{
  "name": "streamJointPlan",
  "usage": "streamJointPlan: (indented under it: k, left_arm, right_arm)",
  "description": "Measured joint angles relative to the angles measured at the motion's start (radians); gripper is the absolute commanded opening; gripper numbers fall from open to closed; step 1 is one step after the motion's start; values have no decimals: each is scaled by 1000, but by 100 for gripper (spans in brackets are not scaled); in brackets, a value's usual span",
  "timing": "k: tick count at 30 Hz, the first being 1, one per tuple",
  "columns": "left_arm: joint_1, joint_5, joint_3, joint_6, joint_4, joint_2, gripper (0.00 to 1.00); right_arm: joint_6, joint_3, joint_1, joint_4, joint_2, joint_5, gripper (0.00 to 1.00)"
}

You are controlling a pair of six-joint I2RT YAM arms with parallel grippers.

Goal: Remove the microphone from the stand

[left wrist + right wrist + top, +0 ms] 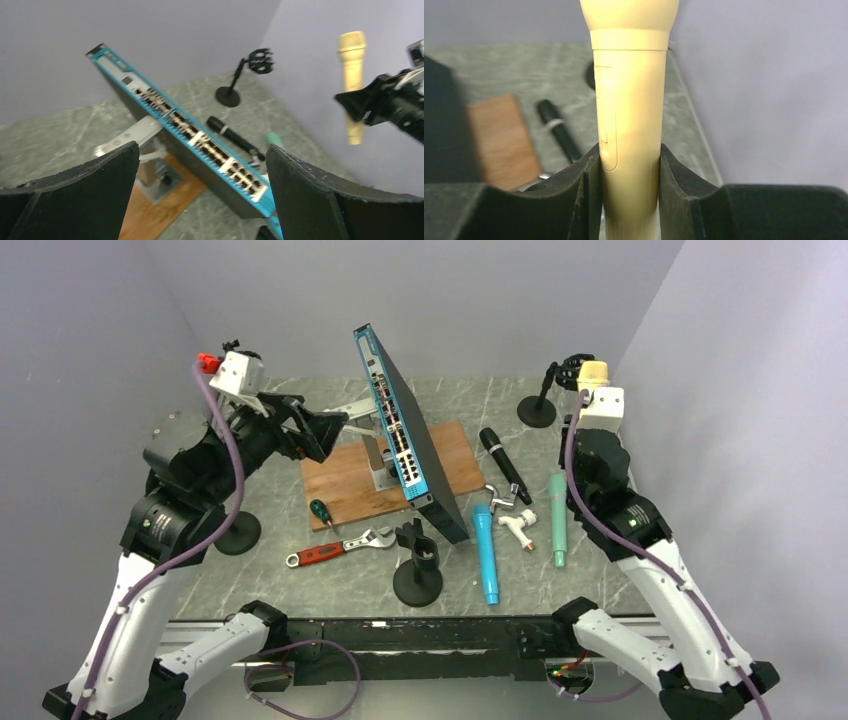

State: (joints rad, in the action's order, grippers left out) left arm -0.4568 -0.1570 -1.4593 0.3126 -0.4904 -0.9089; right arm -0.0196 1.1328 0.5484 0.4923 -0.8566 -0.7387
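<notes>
My right gripper (629, 167) is clamped on the cream microphone (629, 100) at mid-body, long axis upright, head uppermost. The microphone hangs in the air beside the black stand (239, 75), clear of its empty clip. My left gripper (200, 170) gapes wide, empty, well apart.

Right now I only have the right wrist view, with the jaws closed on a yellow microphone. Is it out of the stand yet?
Observer: Yes. In the left wrist view the yellow microphone is upright in the right gripper, apart from the stand, whose clip is empty.
Operator: Where is the left arm?
Observer: The left gripper is open and empty, near the left end of the wooden board.
</notes>
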Motion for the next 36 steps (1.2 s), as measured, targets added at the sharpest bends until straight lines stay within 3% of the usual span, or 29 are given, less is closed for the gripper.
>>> streamJointPlan:
  k: [10,18,28,36]
  left_arm:
    - [0,212,214,-149,17,56,99]
    - [-96,531,293,-251,62,195,99]
    - [-234,930,551,-455,379,455,99]
    - [-266,980,556,-501,443,415,99]
  right_arm:
    - [126,-108,-314,42,-282,78,0]
    - [132,-129,-508,31,-551,248,0]
    - [125,-178,-659,-6,-716,359,0]
    - [129,-269,-677,-35,-735,435,5]
